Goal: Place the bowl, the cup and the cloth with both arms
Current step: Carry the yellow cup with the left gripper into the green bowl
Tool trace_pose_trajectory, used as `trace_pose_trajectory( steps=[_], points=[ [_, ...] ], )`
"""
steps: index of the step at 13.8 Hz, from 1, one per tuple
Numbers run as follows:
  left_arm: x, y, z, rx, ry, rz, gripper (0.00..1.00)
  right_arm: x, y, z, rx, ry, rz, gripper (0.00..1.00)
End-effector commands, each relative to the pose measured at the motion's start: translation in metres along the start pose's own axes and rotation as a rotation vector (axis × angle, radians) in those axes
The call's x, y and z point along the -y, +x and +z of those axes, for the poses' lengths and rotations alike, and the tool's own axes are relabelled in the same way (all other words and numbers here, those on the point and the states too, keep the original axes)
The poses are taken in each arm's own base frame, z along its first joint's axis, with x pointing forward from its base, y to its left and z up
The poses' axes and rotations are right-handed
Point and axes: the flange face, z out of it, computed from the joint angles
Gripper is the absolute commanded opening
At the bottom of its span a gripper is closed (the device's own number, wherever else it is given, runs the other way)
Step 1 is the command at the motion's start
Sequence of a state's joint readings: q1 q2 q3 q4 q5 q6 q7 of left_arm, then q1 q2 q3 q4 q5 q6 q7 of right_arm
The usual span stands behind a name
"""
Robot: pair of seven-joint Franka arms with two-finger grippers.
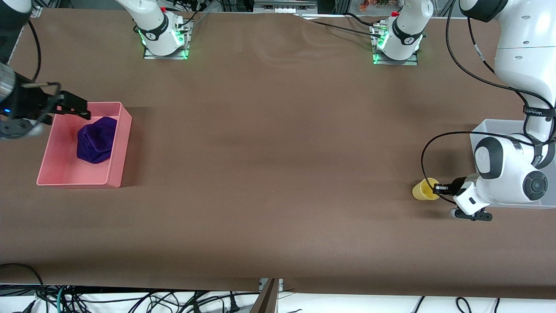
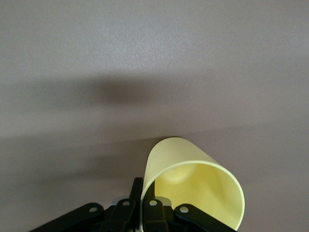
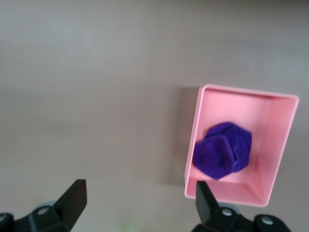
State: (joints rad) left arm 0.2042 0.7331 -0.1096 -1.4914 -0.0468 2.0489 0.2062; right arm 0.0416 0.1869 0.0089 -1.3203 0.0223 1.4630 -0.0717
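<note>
A: Where's the cup?
B: Tipped sideways in the air, pinched at its rim by the left gripper, mouth toward the wrist, just beside the clear bin at the left arm's end.
A: And the cloth?
B: In the pink bin. The right gripper hangs over its rim, fingers spread; that arm is moving. No bowl in sight.

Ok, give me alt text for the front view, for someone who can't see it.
The left gripper is shut on the yellow cup, held tipped on its side low over the brown table at the left arm's end, beside a clear bin. At the right arm's end, the purple cloth lies in a pink bin, with the open right gripper over its rim.
</note>
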Motion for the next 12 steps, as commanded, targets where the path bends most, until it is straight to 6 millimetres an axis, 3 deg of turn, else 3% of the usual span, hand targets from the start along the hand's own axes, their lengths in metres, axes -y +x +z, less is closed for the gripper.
trace_pose_trajectory(
  steps=[1, 4, 5, 6, 9, 11, 12],
  points=[
    [-0.01, -0.013, -0.062, 0.021, 0.001, 0.01, 0.0, -0.012, -0.024, -0.018, -0.041, -0.009, 0.042, 1.0],
    [0.009, -0.037, -0.142, 0.087, 0.128, 0.121, 0.0, -0.02, -0.033, -0.014, -0.01, -0.099, 0.024, 1.0],
    [0.025, -0.05, -0.161, 0.111, 0.152, 0.168, 0.0, -0.021, -0.032, -0.012, -0.004, -0.099, -0.005, 1.0],
    [0.055, -0.066, -0.174, 0.129, 0.17, 0.202, 0.0, -0.022, -0.03, -0.011, -0.005, -0.1, -0.036, 1.0],
    [0.154, -0.103, -0.171, 0.163, 0.21, 0.273, 0.0, -0.027, -0.026, -0.004, 0.01, -0.084, -0.02, 1.0],
    [0.211, -0.117, -0.139, 0.129, 0.202, 0.331, 0.0, -0.026, -0.025, -0.003, 0.007, -0.073, -0.02, 1.0],
    [0.228, -0.122, -0.117, 0.107, 0.196, 0.341, 0.0, -0.027, -0.024, -0.003, 0.005, -0.073, -0.017, 1.0]
  ],
)
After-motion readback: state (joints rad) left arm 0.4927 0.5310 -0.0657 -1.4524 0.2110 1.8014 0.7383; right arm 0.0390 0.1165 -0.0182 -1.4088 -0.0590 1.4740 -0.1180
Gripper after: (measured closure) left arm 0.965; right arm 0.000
